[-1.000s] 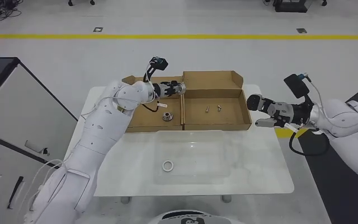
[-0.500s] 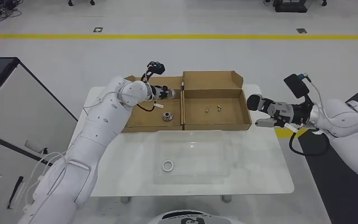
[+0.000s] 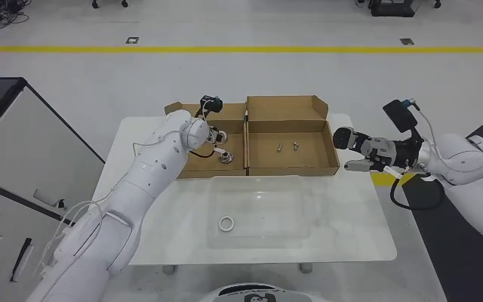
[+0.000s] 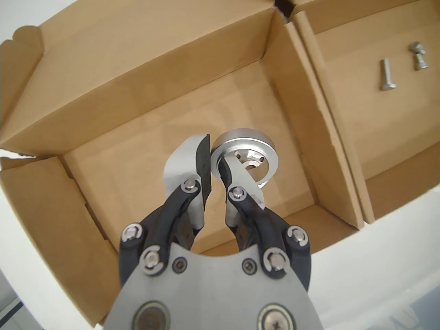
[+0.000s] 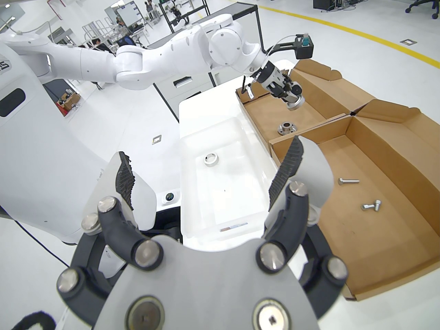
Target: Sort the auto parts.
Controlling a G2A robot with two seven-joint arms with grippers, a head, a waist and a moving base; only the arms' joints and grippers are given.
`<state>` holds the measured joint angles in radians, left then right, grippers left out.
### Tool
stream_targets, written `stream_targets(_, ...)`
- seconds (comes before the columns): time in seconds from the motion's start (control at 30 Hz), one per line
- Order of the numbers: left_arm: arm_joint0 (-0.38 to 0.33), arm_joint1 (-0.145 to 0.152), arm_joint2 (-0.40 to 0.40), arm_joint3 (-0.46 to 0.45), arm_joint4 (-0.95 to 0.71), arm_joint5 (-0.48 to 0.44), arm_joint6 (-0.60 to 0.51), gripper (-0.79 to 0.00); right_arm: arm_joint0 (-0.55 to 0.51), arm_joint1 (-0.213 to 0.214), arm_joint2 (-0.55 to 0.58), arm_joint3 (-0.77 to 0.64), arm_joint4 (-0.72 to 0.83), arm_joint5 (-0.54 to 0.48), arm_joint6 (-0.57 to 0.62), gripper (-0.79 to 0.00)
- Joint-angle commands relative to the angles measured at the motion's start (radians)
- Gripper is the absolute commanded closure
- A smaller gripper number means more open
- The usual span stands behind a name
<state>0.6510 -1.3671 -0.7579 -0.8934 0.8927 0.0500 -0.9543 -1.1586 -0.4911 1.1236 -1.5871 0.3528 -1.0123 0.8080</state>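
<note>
The left claw (image 4: 211,152) pinches a metal ring (image 4: 244,145) by its wall, one finger inside the hole and the other pressed on the outer rim. It holds the ring in the air over the floor of the left box (image 4: 137,53), clear of the cardboard. Straight below the ring a flange (image 5: 284,128) lies flat on the box floor, near the wall this box shares with the right box (image 4: 361,121). The two open cardboard boxes stand side by side, touching, along the far edge of the worktop (image 3: 347,219). In the right box a long bolt (image 4: 387,74) and a short bolt (image 4: 418,55) lie near each other but apart, towards the far wall. A clear tray (image 3: 302,226) sits in the middle of the worktop towards the near edge, and a white ring (image 3: 226,223) lies in the left part of it. The right claw (image 3: 347,151) hangs over the right edge of the worktop, beside the right wall of the right box, its fingers spread wide with nothing between them.
</note>
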Motion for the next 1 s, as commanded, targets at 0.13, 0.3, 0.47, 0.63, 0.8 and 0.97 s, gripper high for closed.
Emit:
stream_targets(0.13,-0.057,-0.056,0.076,0.138,0.018,0.066,-0.017,0.000,0.000,0.000,0.000,0.000,0.000,0.000,0.000,-0.785)
stream_targets(0.3,-0.091,-0.088,0.103,0.228,0.014,0.061,-0.027,0.000,0.000,0.000,0.000,0.000,0.000,0.000,0.000,-0.785)
stream_targets(0.47,-0.112,-0.107,0.111,0.300,0.015,0.049,-0.026,0.000,0.000,0.000,0.000,0.000,0.000,0.000,0.000,-0.785)
stream_targets(0.63,-0.124,-0.122,0.118,0.353,0.024,0.047,-0.031,0.000,0.000,0.000,0.000,0.000,0.000,0.000,0.000,-0.785)
stream_targets(0.8,-0.129,-0.137,0.121,0.386,0.021,0.043,-0.024,0.000,0.000,0.000,0.000,0.000,0.000,0.000,0.000,-0.785)
stream_targets(0.97,-0.134,-0.152,0.129,0.414,0.032,0.044,-0.025,-0.108,0.000,0.000,0.000,0.000,0.000,0.000,0.000,-0.785)
